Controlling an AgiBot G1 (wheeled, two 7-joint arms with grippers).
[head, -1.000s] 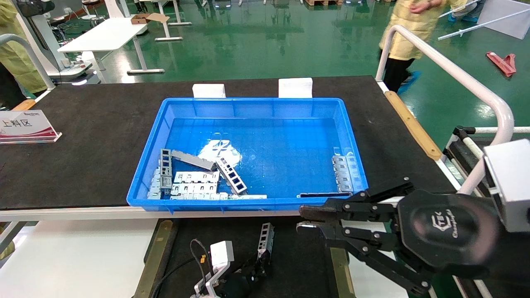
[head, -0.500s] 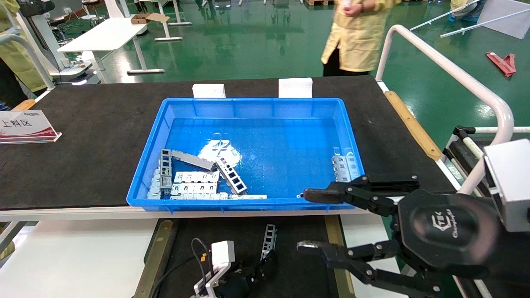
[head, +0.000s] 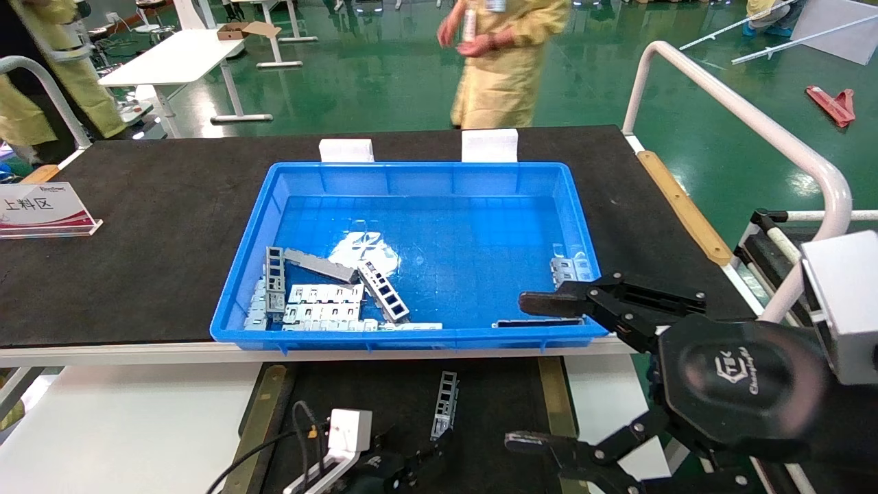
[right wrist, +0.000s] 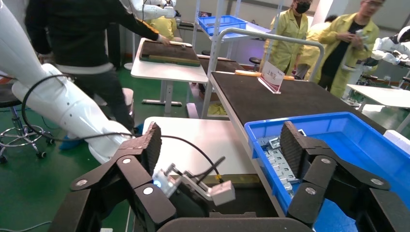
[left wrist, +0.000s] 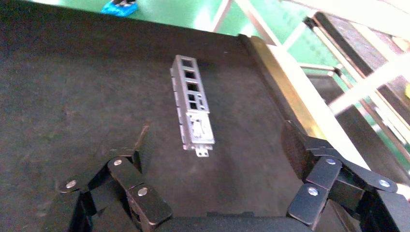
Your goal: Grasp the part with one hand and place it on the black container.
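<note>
One part (head: 445, 405), a slim silver channel with ladder-like cutouts, lies flat on the black container (head: 370, 391) between its brass strips. In the left wrist view this part (left wrist: 192, 113) rests free on the container's black surface (left wrist: 87, 96), a little beyond my left gripper (left wrist: 217, 150), which is open and empty. In the head view the left gripper (head: 405, 468) sits at the container's near edge. My right gripper (head: 521, 370) hovers wide open and empty by the blue bin's near right corner. Several more parts (head: 322, 295) lie in the blue bin (head: 425, 178).
A few parts (head: 569, 271) lie by the bin's right wall. A brass strip (left wrist: 285, 92) edges the container beside the placed part. A sign stand (head: 41, 209) is at far left, a white rail (head: 741, 113) at right. A person (head: 504, 62) stands behind the table.
The left gripper has let go of the part and drawn back toward me; the part now lies on the black container. The right gripper went from shut to wide open.
</note>
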